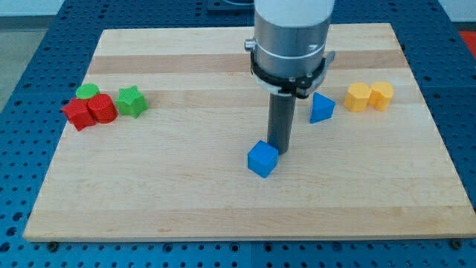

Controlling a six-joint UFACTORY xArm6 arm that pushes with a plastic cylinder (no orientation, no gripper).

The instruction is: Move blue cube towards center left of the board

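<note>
We see a pale wooden board (223, 201) with smooth, matt grain bands, on a blue perforated metal table (30, 45). The blue cube (262, 159) looks matt plastic; our arm's collar (290, 41) is brushed metal.
</note>
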